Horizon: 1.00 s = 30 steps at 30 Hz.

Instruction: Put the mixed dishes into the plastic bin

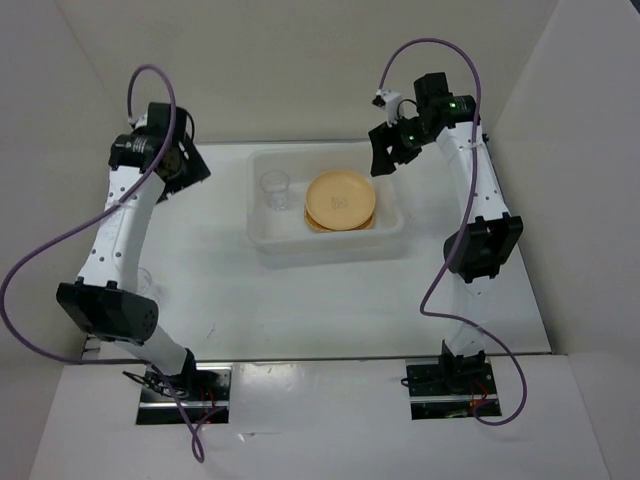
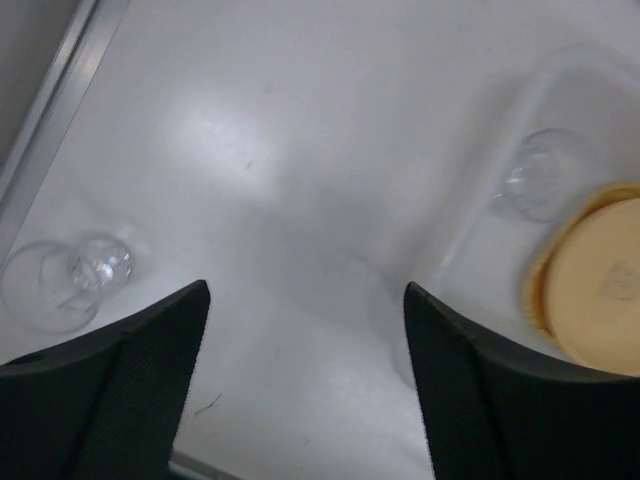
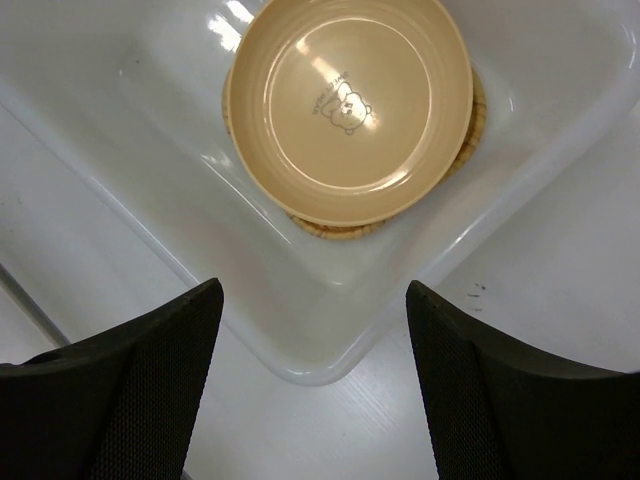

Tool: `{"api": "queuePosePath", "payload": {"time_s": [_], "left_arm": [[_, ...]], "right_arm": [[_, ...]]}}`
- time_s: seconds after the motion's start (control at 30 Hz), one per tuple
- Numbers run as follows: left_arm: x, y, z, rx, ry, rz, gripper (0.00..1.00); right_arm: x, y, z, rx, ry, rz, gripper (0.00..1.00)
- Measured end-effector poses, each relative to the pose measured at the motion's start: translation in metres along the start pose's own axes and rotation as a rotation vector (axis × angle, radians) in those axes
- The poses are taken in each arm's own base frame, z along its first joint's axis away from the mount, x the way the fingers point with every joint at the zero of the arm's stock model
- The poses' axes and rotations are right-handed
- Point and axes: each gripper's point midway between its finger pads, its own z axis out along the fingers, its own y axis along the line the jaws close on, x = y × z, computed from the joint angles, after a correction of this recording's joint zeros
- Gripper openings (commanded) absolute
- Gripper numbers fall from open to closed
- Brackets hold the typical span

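Note:
The plastic bin [image 1: 330, 243] stands at the table's middle. A round tan-yellow plate [image 1: 340, 198] lies in it on top of the woven orange-tan plate, whose edge [image 3: 340, 228] shows beneath it in the right wrist view. A clear cup [image 1: 274, 188] stands in the bin's left part. A second clear cup [image 2: 65, 282] stands on the table to the left, outside the bin. My left gripper [image 1: 180, 165] is open and empty, left of the bin. My right gripper [image 1: 385, 150] is open and empty above the bin's far right corner [image 3: 320, 360]. A third round plate does not show.
White walls close the table at the back and both sides. A metal strip [image 2: 50, 110] runs along the table's left edge. The left arm's elbow [image 1: 108, 308] hangs over the near left of the table, the right arm's elbow [image 1: 483, 248] over the right.

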Motion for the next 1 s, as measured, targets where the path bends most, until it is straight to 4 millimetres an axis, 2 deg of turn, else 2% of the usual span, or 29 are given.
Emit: {"api": "queuePosePath", "payload": {"time_s": [0.07, 0.17, 0.23, 0.3, 0.4, 0.57, 0.67, 0.83, 1.0], "left_arm": [[0.040, 0.030, 0.020, -0.083, 0.102, -0.048, 1.00], [0.110, 0.061, 0.043, -0.189, 0.283, -0.092, 1.00], [0.145, 0.077, 0.051, -0.244, 0.361, -0.134, 1.00], [0.166, 0.094, 0.052, -0.290, 0.406, -0.195, 1.00], [0.175, 0.119, 0.046, -0.326, 0.395, -0.310, 1.00], [0.158, 0.143, 0.033, -0.329, 0.296, -0.444, 1.00], [0.159, 0.157, 0.038, -0.355, 0.283, -0.482, 1.00], [0.183, 0.186, 0.049, -0.434, 0.332, -0.508, 1.00], [0.177, 0.202, 0.057, -0.452, 0.315, -0.506, 1.00]], "right_arm": [[0.000, 0.004, 0.003, -0.009, 0.005, -0.003, 0.79], [-0.001, 0.008, 0.005, -0.017, 0.007, -0.011, 0.79], [-0.001, 0.010, 0.006, -0.020, 0.008, -0.015, 0.79], [-0.002, 0.013, 0.007, -0.025, 0.009, -0.021, 0.79], [-0.002, 0.019, 0.011, -0.037, 0.017, -0.029, 0.79], [0.004, 0.024, 0.017, -0.052, 0.039, -0.027, 0.79], [0.004, 0.025, 0.018, -0.054, 0.039, -0.029, 0.79], [0.004, 0.027, 0.020, -0.050, 0.046, -0.036, 0.79], [0.006, 0.034, 0.025, -0.058, 0.063, -0.046, 0.79]]}}
